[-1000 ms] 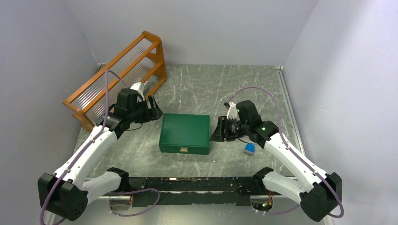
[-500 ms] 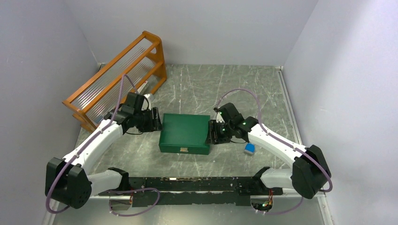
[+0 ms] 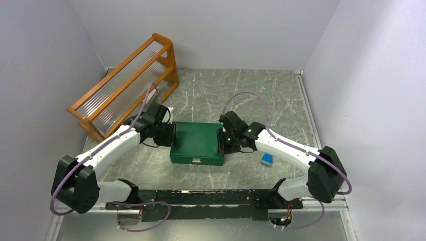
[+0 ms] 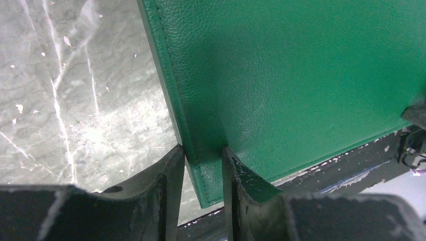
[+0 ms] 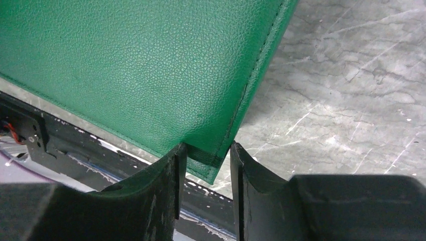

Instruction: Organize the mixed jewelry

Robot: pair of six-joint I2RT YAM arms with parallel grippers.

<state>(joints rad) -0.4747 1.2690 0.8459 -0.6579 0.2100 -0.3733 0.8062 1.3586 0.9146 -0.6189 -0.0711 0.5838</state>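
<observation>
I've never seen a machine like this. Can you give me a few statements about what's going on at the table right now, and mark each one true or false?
1. The green box is closed. True.
2. The left gripper hangs in the air, away from everything. False: its fingers sit on either side of the box's left edge.
3. The right gripper is at the box's right edge. True.
4. The small blue block sits on top of the box. False: it lies on the table, to the right of the box, beside the right arm.
5. An orange rack stands at the back left of the table. True.
</observation>
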